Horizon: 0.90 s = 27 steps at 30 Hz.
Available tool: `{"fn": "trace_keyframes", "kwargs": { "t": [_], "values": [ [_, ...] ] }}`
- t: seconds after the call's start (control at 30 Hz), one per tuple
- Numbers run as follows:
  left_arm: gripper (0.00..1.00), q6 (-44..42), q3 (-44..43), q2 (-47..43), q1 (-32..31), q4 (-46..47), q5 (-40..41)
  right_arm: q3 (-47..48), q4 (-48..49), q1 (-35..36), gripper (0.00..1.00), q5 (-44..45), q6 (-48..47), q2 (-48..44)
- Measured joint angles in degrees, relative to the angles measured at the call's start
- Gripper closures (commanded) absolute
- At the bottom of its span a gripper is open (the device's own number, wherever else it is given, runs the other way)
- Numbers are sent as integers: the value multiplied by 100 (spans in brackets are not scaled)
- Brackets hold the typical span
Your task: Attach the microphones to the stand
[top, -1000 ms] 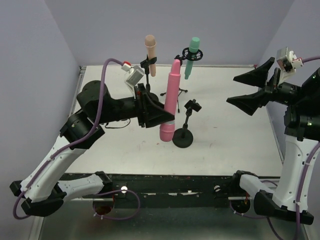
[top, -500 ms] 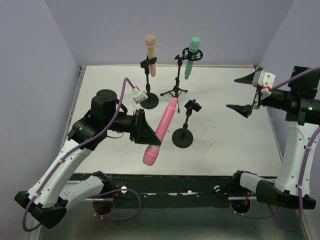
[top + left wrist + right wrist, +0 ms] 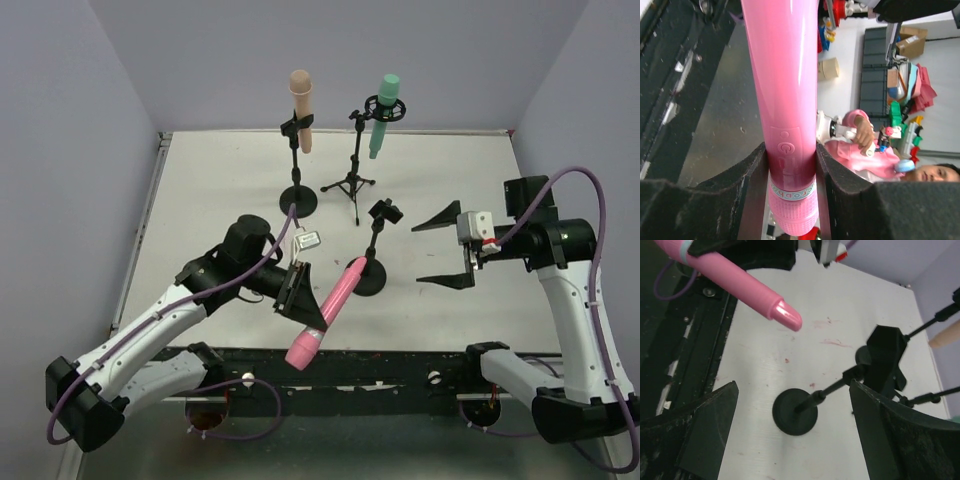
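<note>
**Fig.** Top view w/ both wrist views. The left pincer pinches the pink microphone across its body, nearer the thick end than the slim one. In the left wrist view one finger presses on each side, level w/ the embossed power button.

The mic is off the bench and tilted. Its thick end points down-left over the black rail at the near edge. Its slim rounded tip points up-right, near but not touching the base of the short clip stand.

Appearance: glossy pink, smooth tapered shaft, ribbed cap at the thick end, teal band w/ lettering beside the cap.

The right pincer is spread wide, holds nothing, and hovers to the right of the short clip stand, apart from it.

Rear of bench: the beige-peach microphone is clipped upright on a round-base stand. The mint-green microphone sits upright in the ring mount of a tripod stand.
</note>
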<state>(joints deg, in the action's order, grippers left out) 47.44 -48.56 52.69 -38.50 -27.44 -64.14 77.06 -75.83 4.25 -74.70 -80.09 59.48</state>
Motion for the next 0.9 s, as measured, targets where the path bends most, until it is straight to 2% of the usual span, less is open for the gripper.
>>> {"fn": "trace_keyframes", "kwargs": {
  "t": [0.13,0.23,0.4,0.7,0.9],
  "values": [
    [92,341,319,282,-420,323,-59,-195,-39,468,0,-131,2,-83],
    [92,490,334,461,-654,448,-92,-278,-44,1189,0,-247,9,-81],
    [92,717,334,656,-911,673,-122,-483,-42,1980,0,-208,146,138],
    [92,1032,334,1034,-1001,1056,-146,-544,562,3458,1,640,979,573],
    [92,1106,334,1099,-1001,1156,-219,-664,1049,4194,7,1502,1338,868]
  ]
}}
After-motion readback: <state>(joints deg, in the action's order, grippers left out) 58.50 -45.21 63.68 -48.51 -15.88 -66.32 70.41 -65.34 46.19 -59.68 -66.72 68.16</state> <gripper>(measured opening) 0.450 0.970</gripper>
